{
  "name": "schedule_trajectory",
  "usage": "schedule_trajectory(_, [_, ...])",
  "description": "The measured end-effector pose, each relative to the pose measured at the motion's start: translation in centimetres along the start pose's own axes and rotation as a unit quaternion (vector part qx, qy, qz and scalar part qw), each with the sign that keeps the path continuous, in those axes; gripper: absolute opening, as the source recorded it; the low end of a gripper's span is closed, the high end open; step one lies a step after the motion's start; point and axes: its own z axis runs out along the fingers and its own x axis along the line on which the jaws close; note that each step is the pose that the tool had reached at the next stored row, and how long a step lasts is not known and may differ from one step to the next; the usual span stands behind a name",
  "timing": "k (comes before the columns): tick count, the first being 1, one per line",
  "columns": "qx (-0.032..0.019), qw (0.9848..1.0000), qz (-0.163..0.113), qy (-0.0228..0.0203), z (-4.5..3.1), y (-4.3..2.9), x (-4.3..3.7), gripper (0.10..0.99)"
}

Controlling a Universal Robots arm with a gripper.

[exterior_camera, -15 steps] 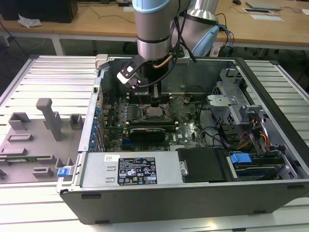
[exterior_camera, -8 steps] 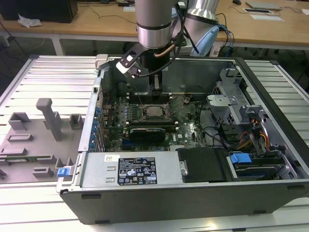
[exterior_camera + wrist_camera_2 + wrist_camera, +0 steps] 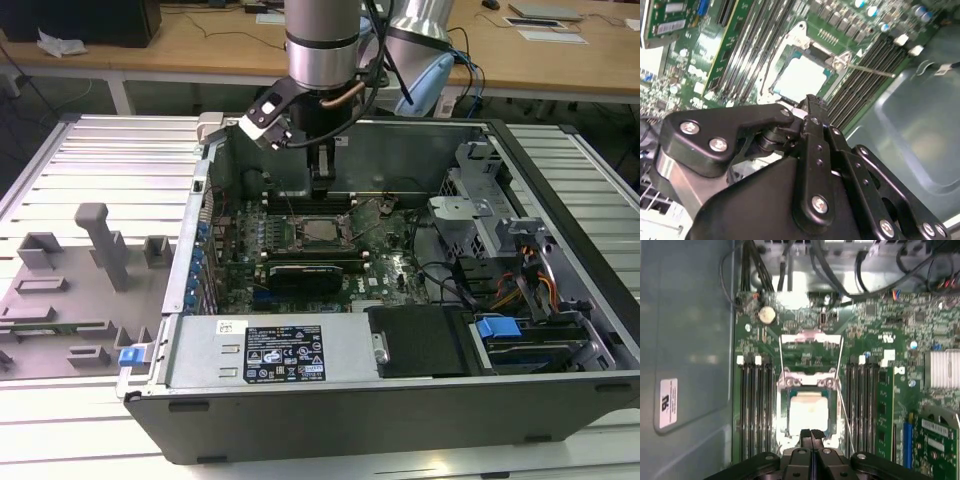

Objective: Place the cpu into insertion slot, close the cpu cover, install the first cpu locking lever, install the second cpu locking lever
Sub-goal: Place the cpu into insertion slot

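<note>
"Pale silver-beige metal under you. Is that the cpu?"
"Yes. The cpu (image 3: 809, 412) lies flat inside the insertion slot (image 3: 783, 412), square with its black rim, between two banks of memory slots (image 3: 754, 410) on the motherboard."
"And your gripper?"
"My gripper (image 3: 811, 433) hangs just above one edge of the socket. Its fingers are pressed together with nothing between them, as far as I can see in both wrist views."
"The cpu cover?"
"The cpu cover (image 3: 811, 336) stands tipped up on its hinge, its window well clear of the chip, so it is not down. A thin wire locking lever (image 3: 867, 70) juts out beside the socket, and I think it is unlatched."
"How would these handle?"
"I judge the chip light and stiff, with a smooth, slippery top and a delicate underside resting on fine contacts. Its bare edges are the only safe hold, and it would tolerate no sideways drag. The cover looks like thin, springy sheet metal, best pressed at its free edge, far from the hinge. The lever is slim and could slip off a fingertip."
</note>
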Motion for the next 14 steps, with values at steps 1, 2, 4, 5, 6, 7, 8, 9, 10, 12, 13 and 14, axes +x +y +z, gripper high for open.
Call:
schedule_trajectory(1, [0.0045,1.0000,0.000,0.0003,0.00,0.01,0.00,0.106])
schedule_trajectory(2, [0.0058,1.0000,0.000,0.0003,0.00,0.16,-0.01,0.106])
schedule_trajectory(4, [0.0061,1.0000,0.000,0.0003,0.03,0.93,-0.02,0.106])
schedule_trajectory(5, [0.0062,1.0000,0.000,0.0004,0.04,1.27,-0.02,0.106])
schedule_trajectory(6, [0.0063,1.0000,0.000,0.0003,0.04,1.49,-0.03,0.106])
schedule_trajectory(7, [0.0063,1.0000,0.000,0.0004,0.04,1.49,-0.03,0.106])
schedule_trajectory(8, [0.0063,1.0000,0.000,0.0004,0.03,1.50,-0.02,0.106])
schedule_trajectory(9, [0.0063,1.0000,0.000,0.0003,-0.03,1.50,-0.01,0.106])
schedule_trajectory(10, [0.0063,1.0000,0.000,0.0004,-0.09,1.50,-0.01,0.106])
schedule_trajectory(12, [0.0062,1.0000,0.000,0.0005,-0.16,1.51,-0.01,0.106])
schedule_trajectory(13, [0.0062,1.0000,0.000,0.0005,-0.17,1.51,-0.01,0.106])
schedule_trajectory(14, [0.0063,1.0000,0.000,0.0004,-0.19,1.51,-0.01,0.106])
